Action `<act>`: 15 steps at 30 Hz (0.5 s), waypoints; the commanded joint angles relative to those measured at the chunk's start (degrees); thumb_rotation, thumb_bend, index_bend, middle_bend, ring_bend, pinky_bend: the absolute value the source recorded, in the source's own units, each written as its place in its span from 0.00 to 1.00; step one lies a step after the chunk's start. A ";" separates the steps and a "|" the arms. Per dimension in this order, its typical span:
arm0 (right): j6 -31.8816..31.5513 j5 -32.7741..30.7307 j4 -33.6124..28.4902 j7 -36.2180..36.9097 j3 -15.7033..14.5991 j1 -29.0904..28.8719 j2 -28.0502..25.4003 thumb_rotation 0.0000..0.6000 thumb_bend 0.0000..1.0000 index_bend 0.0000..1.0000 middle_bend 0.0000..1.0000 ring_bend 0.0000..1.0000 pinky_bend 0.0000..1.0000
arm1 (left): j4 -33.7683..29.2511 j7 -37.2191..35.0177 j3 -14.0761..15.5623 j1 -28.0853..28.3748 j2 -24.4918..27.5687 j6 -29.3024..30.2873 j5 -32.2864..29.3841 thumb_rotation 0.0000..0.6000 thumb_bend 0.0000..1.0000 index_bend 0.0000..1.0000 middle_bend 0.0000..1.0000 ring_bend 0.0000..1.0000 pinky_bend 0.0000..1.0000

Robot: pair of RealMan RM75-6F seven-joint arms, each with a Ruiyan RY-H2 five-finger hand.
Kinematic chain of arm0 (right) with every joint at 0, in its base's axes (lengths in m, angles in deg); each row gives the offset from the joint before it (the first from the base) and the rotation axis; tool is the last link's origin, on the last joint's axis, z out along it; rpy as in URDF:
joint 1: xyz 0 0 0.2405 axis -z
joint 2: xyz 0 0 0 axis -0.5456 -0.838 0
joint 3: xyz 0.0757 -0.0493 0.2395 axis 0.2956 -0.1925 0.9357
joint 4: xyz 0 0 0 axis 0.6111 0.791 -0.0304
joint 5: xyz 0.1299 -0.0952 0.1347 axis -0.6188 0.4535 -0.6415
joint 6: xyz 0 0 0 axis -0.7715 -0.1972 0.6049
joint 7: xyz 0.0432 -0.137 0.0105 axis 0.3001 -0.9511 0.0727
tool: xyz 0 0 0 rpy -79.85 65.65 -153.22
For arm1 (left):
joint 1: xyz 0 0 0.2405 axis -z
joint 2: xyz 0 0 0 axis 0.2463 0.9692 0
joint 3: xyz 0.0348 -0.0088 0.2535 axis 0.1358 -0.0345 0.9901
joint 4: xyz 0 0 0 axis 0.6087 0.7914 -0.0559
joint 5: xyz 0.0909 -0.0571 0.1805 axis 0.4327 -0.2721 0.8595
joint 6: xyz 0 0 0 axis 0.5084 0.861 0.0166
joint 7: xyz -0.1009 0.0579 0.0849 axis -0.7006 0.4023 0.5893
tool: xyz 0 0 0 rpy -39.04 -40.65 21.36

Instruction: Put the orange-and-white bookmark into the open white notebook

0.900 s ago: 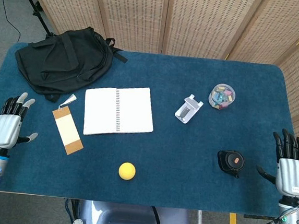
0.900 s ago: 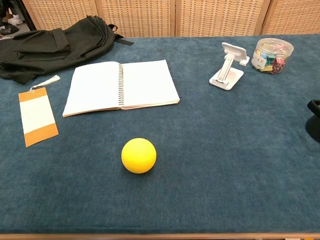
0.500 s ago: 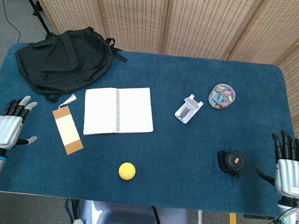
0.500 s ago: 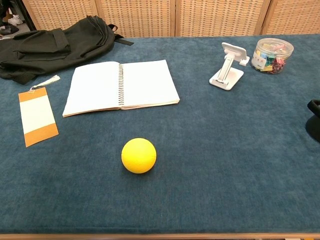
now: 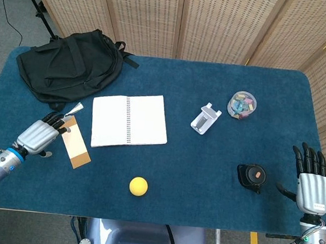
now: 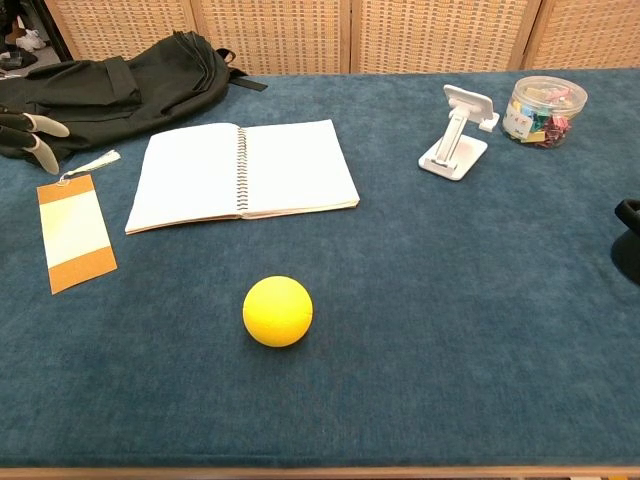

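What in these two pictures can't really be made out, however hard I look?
- Left robot hand: head view can't settle whether its fingertips touch the bookmark; chest view's left edge cuts off all but the fingertips.
- Right robot hand: outside the chest view.
- Black object: cut by the chest view's right edge.
- Contents of the clear tub: too small to identify.

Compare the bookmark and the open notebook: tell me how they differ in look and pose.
The bookmark is a narrow orange strip with a white middle panel and a tassel; the notebook is much broader, plain white, spiral-bound down its centre. The bookmark is a single flat card; the notebook lies spread open showing two pages. The left hand is close beside the bookmark, while nothing is on the notebook. Both rest flat on the table.
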State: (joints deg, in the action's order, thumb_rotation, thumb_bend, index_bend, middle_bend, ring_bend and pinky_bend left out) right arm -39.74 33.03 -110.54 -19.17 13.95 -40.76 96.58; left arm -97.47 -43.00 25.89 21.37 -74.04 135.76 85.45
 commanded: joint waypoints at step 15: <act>1.07 -1.92 0.60 -0.57 0.50 -0.07 0.49 1.00 0.00 0.00 0.00 0.00 0.00 | 19.84 -21.19 6.60 4.78 -9.83 5.51 9.65 1.00 0.23 0.27 0.00 0.00 0.00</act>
State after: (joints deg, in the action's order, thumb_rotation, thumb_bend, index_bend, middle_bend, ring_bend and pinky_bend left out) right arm -38.68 31.12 -109.93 -19.73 14.45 -40.84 97.07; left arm -81.57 -60.39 31.27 26.09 -81.59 138.35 93.16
